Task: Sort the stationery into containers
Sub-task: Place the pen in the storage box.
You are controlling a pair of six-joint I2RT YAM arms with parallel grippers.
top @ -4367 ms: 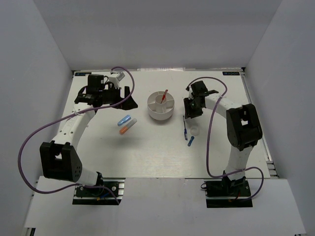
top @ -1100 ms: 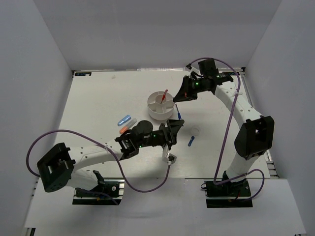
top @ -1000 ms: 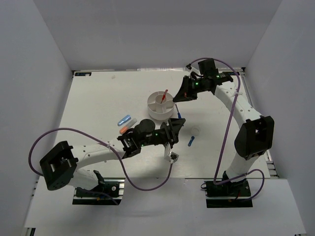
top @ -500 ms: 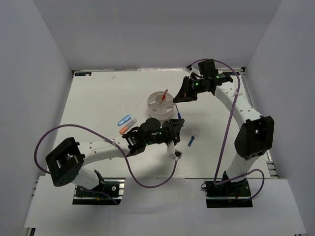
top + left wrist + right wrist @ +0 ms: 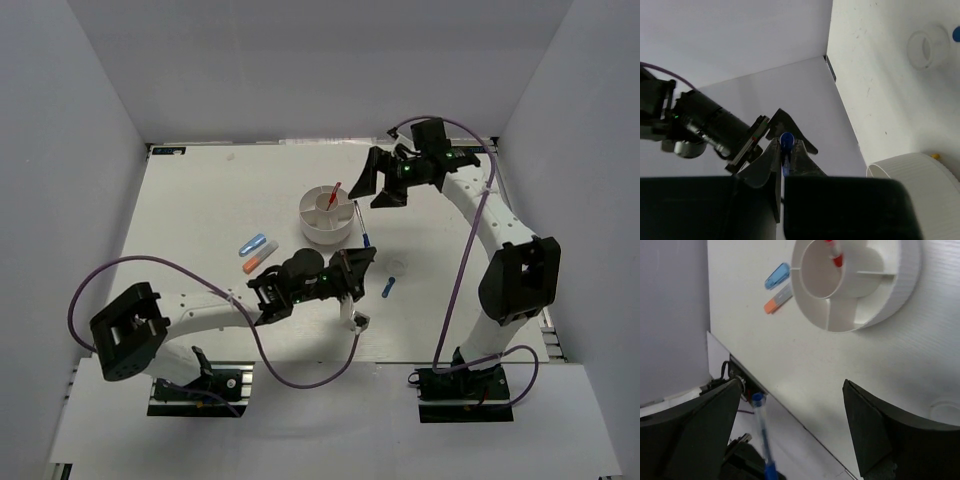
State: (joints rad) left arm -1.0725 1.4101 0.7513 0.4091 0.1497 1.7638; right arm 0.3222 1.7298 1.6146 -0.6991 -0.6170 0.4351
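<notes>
Slipping is the worry: the thin blue pen (image 5: pixel 361 225) hangs tilted above the bench (image 5: pixel 200 200), just right of the round white plastic divided tub (image 5: pixel 312 232). Only the left gripper (image 5: pixel 360 258) holds it, clamped on its near end (a slim hold), so it could swivel or miss its compartment. Half a second ago the right gripper (image 5: pixel 378 188) sat closed at the pen's far end; now its jaws stand wide apart.

Right of tub (image 5: pixel 326 236) crowded: thin blue pen (image 5: pixel 361 226) slants up beside its wall, pinched in my left claw (image 5: pixel 361 260); my right claw (image 5: pixel 379 187), spread wide, hangs just beyond. A thin red pen (image 5: pixel 333 192) juts from the centre well. My left arm (image 5: pixel 210 304) lies across the table (image 5: pixel 200 210) near side; far-left corner open.
</notes>
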